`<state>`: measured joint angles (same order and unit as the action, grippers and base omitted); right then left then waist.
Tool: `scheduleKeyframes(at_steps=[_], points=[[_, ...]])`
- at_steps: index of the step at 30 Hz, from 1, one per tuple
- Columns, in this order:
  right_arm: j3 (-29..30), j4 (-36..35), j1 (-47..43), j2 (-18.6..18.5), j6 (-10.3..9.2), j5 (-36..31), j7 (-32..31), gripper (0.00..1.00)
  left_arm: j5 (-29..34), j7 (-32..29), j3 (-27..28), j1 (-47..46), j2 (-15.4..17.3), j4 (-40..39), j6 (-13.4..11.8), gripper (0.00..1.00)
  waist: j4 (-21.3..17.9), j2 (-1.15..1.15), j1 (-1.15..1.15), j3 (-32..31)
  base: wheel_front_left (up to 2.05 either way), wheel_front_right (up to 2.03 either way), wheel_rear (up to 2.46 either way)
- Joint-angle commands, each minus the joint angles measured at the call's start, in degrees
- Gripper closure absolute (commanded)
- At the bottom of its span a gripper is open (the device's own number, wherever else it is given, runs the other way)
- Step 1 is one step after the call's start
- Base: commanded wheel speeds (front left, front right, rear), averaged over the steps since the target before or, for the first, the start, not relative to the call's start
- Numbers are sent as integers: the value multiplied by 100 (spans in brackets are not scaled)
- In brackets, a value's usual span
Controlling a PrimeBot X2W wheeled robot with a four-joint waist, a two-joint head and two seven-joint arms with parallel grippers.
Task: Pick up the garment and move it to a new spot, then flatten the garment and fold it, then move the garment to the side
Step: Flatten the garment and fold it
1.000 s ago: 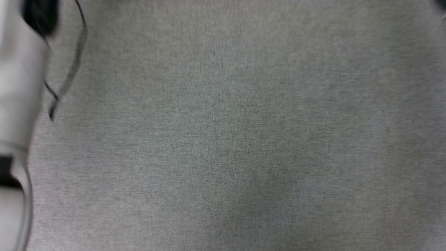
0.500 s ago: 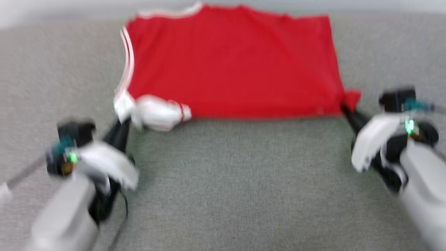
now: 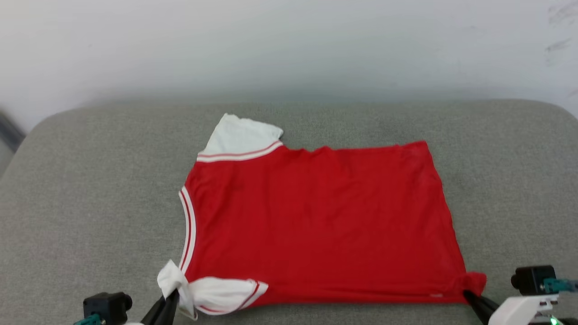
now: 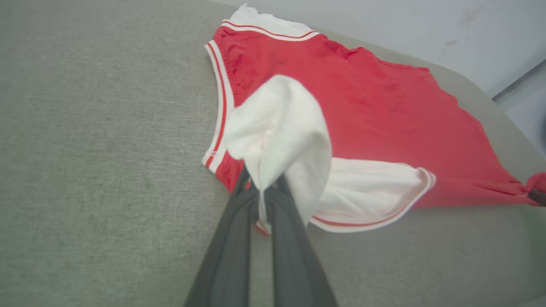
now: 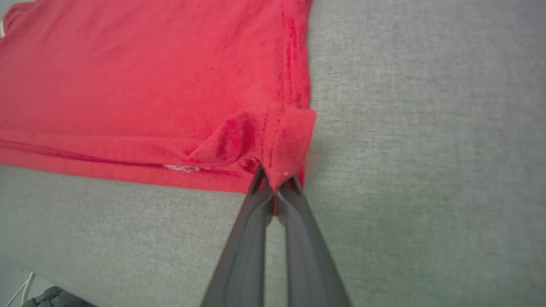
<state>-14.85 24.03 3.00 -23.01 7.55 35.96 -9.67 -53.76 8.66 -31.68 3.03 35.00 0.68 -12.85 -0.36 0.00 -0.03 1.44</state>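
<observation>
On cushion (image 3: 90, 203), garment (image 3: 316, 216), L end effector (image 4: 261, 187) gripping sleeve (image 4: 281, 128), R end effector (image 5: 273, 181) gripping hem (image 5: 294, 128), tips hidden

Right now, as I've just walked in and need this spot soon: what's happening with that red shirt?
The robot has the shirt spread out on the grey cushion, with one pincer at each near corner. The left pincer is shut on the near sleeve, which is bunched. The right pincer is shut on the hem corner. The far sleeve lies flat. The shirt looks not yet folded.
</observation>
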Motion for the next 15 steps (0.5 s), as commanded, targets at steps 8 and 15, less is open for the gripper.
scheduleKeyframes(at_steps=[8, 15], points=[[1072, -1580, -922, 542, -11, -784, -1240, 100, -38, -230, 135, 266, 335, -862, -414, 100, 21, 0, 3, -34, 0, 0, 0], [1282, -2266, -270, 751, -9, -1284, -1808, 100, 52, -326, 152, -609, 159, -544, -160, 100, 1, 0, 3, 475, 0, 0, 0]])
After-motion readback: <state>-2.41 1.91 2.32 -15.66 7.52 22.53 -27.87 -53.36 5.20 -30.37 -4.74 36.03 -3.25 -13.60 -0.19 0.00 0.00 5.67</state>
